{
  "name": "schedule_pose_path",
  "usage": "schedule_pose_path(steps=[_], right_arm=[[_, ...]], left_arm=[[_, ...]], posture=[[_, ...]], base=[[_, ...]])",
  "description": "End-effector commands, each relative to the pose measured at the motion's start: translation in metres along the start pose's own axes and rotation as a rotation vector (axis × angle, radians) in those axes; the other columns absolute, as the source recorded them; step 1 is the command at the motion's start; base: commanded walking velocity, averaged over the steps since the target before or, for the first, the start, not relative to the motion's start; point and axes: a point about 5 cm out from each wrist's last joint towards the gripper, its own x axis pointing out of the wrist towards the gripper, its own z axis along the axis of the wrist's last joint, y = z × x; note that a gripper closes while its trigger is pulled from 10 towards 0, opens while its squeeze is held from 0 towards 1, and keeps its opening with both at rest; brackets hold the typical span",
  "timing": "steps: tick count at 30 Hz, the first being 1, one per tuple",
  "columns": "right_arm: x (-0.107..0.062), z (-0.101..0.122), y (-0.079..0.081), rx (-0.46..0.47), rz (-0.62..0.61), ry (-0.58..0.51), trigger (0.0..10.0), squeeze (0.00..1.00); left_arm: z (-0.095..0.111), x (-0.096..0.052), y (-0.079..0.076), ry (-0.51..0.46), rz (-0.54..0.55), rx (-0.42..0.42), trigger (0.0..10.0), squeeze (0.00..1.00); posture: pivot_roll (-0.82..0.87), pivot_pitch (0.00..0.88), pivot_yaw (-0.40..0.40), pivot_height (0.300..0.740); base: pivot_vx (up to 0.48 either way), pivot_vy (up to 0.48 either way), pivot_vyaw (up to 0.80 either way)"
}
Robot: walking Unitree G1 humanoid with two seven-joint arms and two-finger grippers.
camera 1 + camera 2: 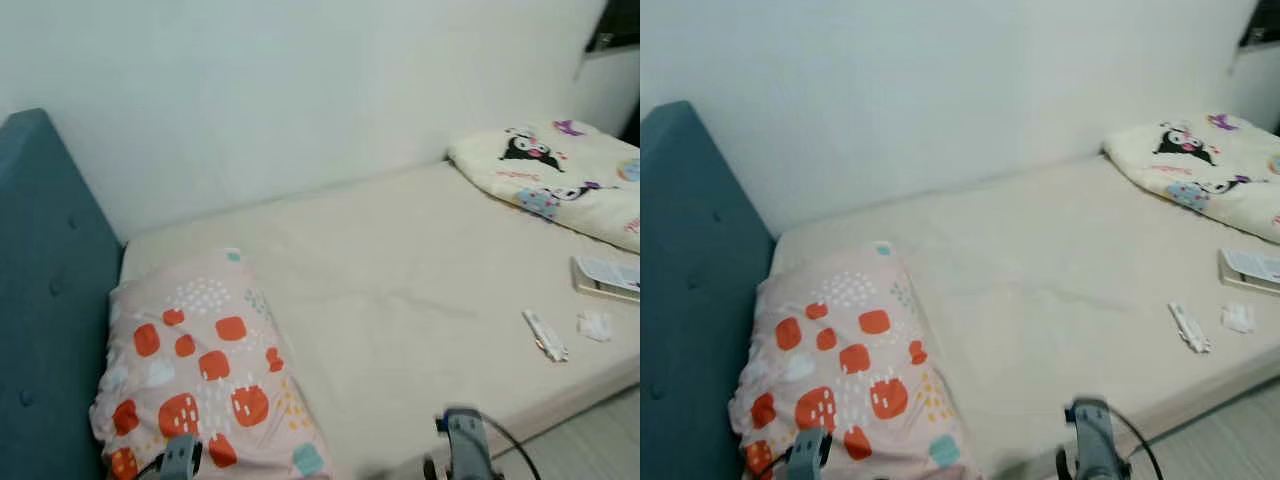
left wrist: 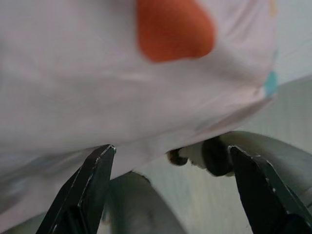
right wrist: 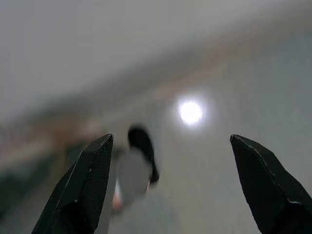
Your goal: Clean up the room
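Bed: a bare cream mattress [image 1: 400,270] with a smooth, faintly creased fabric surface ran from the lower left to the right edge of the head views, set against a plain white wall [image 1: 300,90]. A teal upholstered headboard [image 1: 45,300], button-tufted, stood along the left edge.

Pillow: a soft rectangular pillow in a pale pink cotton case printed with orange blobs, white dots and teal patches [image 1: 200,370] lay at lower left, touching the headboard.

Blanket: a folded cream quilted blanket printed with black-and-white cartoon figures [image 1: 555,175] sat at upper right on the far end of the mattress.

Loose items, right side of the mattress near its front edge: a small flat white wrapper or tube [image 1: 545,335]; just beside it a crumpled white scrap of tissue [image 1: 595,325]; at the right edge a flat rectangular booklet or box, cream with a white cover [image 1: 610,277].

Left gripper [image 2: 170,165]: its two black tapered fingers stood wide apart, holding nothing, close to the pillow's pink fabric; its arm showed at the bottom edge over the pillow's lower corner.

Right gripper [image 3: 170,156]: fingers likewise spread apart and unladen, facing a blurred grey surface; its arm showed at bottom centre, by the mattress's front edge.
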Motion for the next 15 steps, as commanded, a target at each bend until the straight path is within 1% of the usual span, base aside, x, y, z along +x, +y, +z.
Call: schedule_pose_path(steps=[1,2,3,5,6,8,11,15], right_arm=[[-0.003,-0.016,0.011,-0.063,0.044,0.077,10.0,0.0],[-0.005,-0.025,0.013,-0.096,0.054,0.113,10.0,0.0],[-0.005,-0.025,0.013,-0.096,0.054,0.113,10.0,0.0],[-0.01,-0.044,0.017,-0.167,0.082,0.185,10.0,0.0],[-0.01,-0.044,0.017,-0.167,0.082,0.185,10.0,0.0],[-0.013,-0.054,0.02,-0.237,0.112,0.215,10.0,0.0],[-0.014,-0.056,0.021,-0.255,0.121,0.215,10.0,0.0],[-0.014,-0.057,0.02,-0.247,0.127,0.208,10.0,0.0]], left_arm=[[-0.004,-0.006,0.011,0.022,0.058,-0.011,10.0,0.0],[-0.007,-0.006,0.011,0.035,0.068,-0.011,10.0,0.0],[-0.007,-0.006,0.011,0.035,0.068,-0.011,10.0,0.0],[-0.007,-0.005,0.01,0.037,0.073,-0.006,10.0,0.0],[-0.007,-0.005,0.01,0.037,0.073,-0.006,10.0,0.0],[-0.003,-0.003,0.008,0.024,0.074,-0.008,10.0,0.0],[0.001,-0.002,0.008,0.015,0.078,-0.009,10.0,0.0],[0.004,-0.001,0.008,0.013,0.08,-0.002,10.0,0.0]], posture=[[-0.16,0.023,0.049,0.74],[-0.16,0.023,0.049,0.74],[-0.16,0.023,0.049,0.74],[-0.16,0.023,0.051,0.74],[-0.16,0.023,0.051,0.74],[-0.14,0.029,0.045,0.74],[-0.14,0.03,0.048,0.74],[-0.15,0.033,0.054,0.74]], base=[[0.0,-0.45,0.0],[0.0,-0.45,0.0],[0.0,-0.45,0.0],[0.0,-0.458,0.0],[0.0,-0.458,0.0],[0.0,-0.461,0.0],[0.0,-0.461,0.0],[0.0,-0.461,0.0]])
